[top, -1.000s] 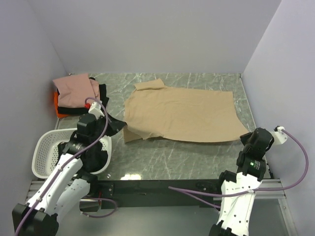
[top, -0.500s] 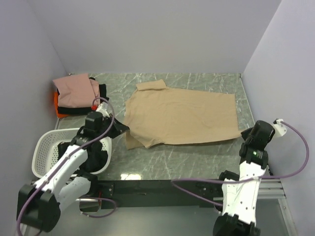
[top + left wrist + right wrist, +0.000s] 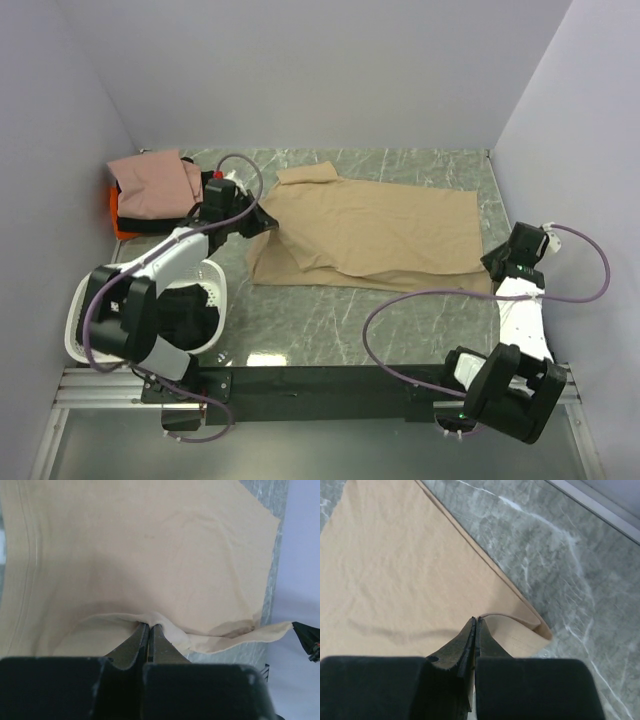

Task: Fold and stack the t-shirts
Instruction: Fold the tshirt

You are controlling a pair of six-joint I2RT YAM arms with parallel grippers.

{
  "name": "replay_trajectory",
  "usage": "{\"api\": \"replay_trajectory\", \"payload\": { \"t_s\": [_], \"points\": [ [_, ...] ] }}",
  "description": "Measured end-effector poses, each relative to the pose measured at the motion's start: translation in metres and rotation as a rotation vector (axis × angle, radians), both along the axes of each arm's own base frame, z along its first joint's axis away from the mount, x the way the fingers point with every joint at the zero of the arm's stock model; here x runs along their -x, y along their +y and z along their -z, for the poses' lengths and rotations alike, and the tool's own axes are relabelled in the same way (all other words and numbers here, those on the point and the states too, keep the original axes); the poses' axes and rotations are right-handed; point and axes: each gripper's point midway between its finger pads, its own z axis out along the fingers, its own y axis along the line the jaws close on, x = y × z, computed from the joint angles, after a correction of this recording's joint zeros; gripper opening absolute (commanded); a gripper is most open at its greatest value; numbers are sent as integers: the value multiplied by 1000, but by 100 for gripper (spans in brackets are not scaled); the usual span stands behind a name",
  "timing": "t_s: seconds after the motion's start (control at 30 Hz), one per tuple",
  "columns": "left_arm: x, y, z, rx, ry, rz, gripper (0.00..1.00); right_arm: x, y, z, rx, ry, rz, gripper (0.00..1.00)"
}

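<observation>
The tan t-shirt (image 3: 390, 225) lies spread across the middle of the marble table, its near edge lifted and partly doubled over. My left gripper (image 3: 263, 222) is shut on the shirt's left near corner; in the left wrist view the cloth (image 3: 150, 545) bunches over the closed gripper (image 3: 149, 626). My right gripper (image 3: 492, 262) is shut on the right near corner; in the right wrist view the hem (image 3: 520, 630) curls up beside the closed gripper (image 3: 477, 620). Folded pink (image 3: 150, 183), black (image 3: 208, 187) and orange (image 3: 122, 226) t-shirts sit stacked at the back left.
A white perforated basket (image 3: 92, 300) stands at the near left, beside the left arm. Grey walls close in the table on the left, back and right. Bare marble (image 3: 340, 320) shows between the shirt and the near edge.
Both grippers have moved away from the near edge toward the back, carrying the shirt's near corners with them. The shirt's near edge now folds over onto itself.
</observation>
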Motion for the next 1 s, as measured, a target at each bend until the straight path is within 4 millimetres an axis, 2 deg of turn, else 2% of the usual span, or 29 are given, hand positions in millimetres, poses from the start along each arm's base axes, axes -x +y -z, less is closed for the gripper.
{"api": "replay_trajectory", "payload": {
  "t_s": [0.33,0.47,0.57,0.73,1.0],
  "points": [
    [-53,-14,-12,-41,-54,37,0,-31,3,-13,27,-35,-33,0],
    [-71,-19,-12,-56,-62,49,1,-38,2,-8,33,-15,-30,0],
    [-77,-20,-2,-67,-43,52,1,-43,3,0,35,15,-37,0],
    [-75,-16,20,-94,15,40,1,-52,8,12,48,62,-48,0],
    [-79,-8,24,-105,15,5,1,-58,8,17,94,94,-32,0]
  ]
}}
